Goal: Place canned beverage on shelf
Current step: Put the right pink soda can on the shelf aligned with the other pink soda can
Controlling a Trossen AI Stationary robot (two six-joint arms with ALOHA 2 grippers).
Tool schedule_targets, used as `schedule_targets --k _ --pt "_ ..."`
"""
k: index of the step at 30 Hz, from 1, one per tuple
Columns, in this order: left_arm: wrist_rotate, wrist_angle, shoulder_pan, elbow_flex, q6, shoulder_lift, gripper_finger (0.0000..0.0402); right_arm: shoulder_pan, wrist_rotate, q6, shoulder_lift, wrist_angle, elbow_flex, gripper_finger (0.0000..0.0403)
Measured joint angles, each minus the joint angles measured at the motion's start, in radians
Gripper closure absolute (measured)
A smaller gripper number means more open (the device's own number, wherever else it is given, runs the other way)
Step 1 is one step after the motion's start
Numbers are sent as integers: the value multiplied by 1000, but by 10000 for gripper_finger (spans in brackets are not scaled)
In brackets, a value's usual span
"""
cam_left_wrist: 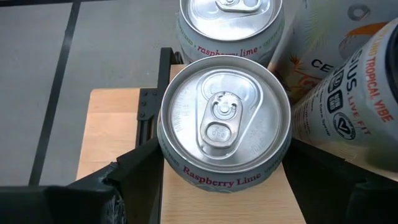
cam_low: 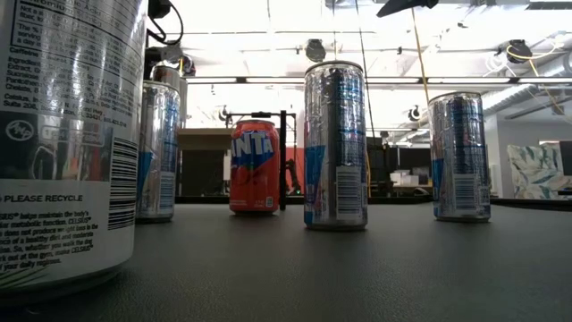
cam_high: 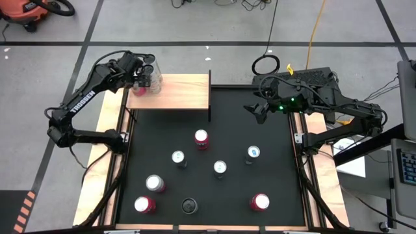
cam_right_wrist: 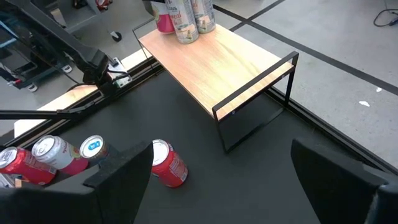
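Filling the left wrist view, a Raspberry Lime can [cam_left_wrist: 224,124] stands upright on the shelf [cam_left_wrist: 115,134], the left gripper [cam_left_wrist: 225,165] clasping its sides. Three more cans crowd behind and beside it, a detail lost overhead, where the shelf [cam_high: 179,91] sits upper left of the frame. The high view shows the right gripper [cam_high: 259,112] hovering at upper right, jaws wide and empty, above the black mat [cam_high: 221,136] with eight loose cans.
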Motion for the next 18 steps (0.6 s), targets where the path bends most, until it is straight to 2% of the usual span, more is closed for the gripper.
schedule_targets --k 10,18 --pt "0 -9 0 0 0 0 100 0 0 0 0 0 0 42" --pt "-5 -6 0 1 1 -2 79 0 0 0 0 0 0 42"
